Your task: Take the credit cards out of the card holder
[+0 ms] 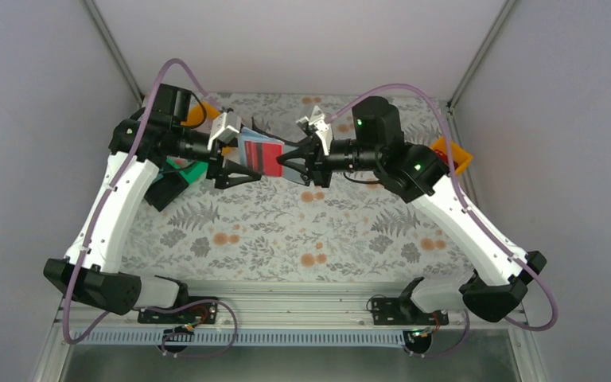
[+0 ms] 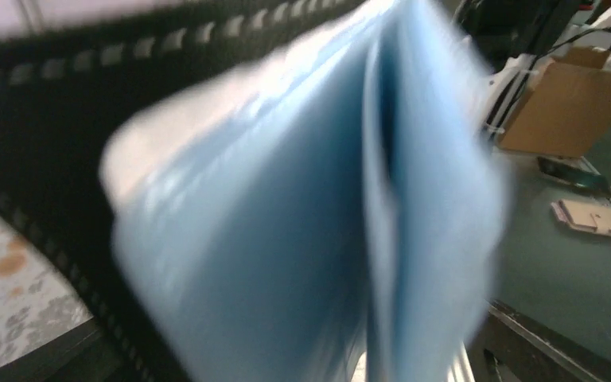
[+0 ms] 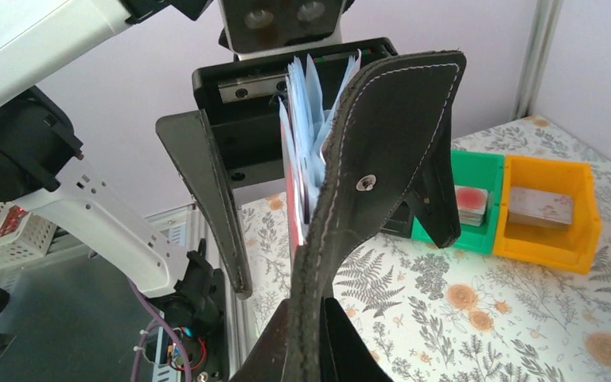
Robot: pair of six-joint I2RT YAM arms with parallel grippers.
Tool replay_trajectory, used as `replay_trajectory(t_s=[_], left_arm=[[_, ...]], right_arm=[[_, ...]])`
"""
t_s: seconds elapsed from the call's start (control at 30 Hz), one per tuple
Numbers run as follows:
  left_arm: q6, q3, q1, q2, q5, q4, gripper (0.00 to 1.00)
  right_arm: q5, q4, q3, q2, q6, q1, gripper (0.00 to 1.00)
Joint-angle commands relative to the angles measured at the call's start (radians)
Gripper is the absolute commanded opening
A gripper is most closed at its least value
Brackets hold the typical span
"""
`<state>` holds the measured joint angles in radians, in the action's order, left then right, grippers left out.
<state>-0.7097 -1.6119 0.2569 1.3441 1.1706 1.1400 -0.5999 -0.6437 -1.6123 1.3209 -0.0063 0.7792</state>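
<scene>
Above the far middle of the counter (image 1: 286,231), the right claw (image 1: 310,159) is clamped on the black cover of the card holder (image 3: 390,119). It holds the holder aloft and splayed so the left claw (image 1: 251,155), spread wide around the pockets, can likely reach the red credit card (image 1: 264,161) tucked inside.

A green bin (image 3: 479,158) and an orange bin (image 3: 551,241) are sitting right next to each other on a table (image 3: 422,322) that is wearing a cloth with leaves and orange flowers, each bin is holding a small flat thing, and a brown cardboard box (image 2: 570,99) is sitting far away.
</scene>
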Motion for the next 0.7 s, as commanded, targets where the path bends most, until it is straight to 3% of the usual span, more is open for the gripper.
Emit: replay_trajectory(t_s=[0.0, 0.17, 0.23, 0.43, 0.57, 0.67], left_arm=[[-0.024, -0.009, 0.007, -0.011, 0.147, 0.012, 0.83], [-0.097, -0.004, 0.007, -0.018, 0.186, 0.062, 0.17], [-0.11, 0.007, 0.007, -0.024, 0.198, 0.067, 0.03], [0.017, 0.024, -0.007, -0.052, 0.137, -0.038, 0.02], [0.21, 0.071, -0.033, -0.079, 0.002, -0.185, 0.03], [0.264, 0.087, -0.041, -0.081, -0.077, -0.231, 0.02]], right_arm=[[-0.066, 0.038, -0.014, 0.018, -0.031, -0.005, 0.04], [-0.058, 0.042, -0.009, 0.013, -0.041, -0.005, 0.04], [-0.053, 0.041, -0.007, 0.009, -0.042, -0.006, 0.04], [0.112, 0.047, 0.032, -0.074, -0.002, -0.064, 0.39], [0.169, 0.065, 0.057, -0.176, 0.017, -0.108, 0.48], [0.173, 0.087, 0.065, -0.211, 0.035, -0.109, 0.47]])
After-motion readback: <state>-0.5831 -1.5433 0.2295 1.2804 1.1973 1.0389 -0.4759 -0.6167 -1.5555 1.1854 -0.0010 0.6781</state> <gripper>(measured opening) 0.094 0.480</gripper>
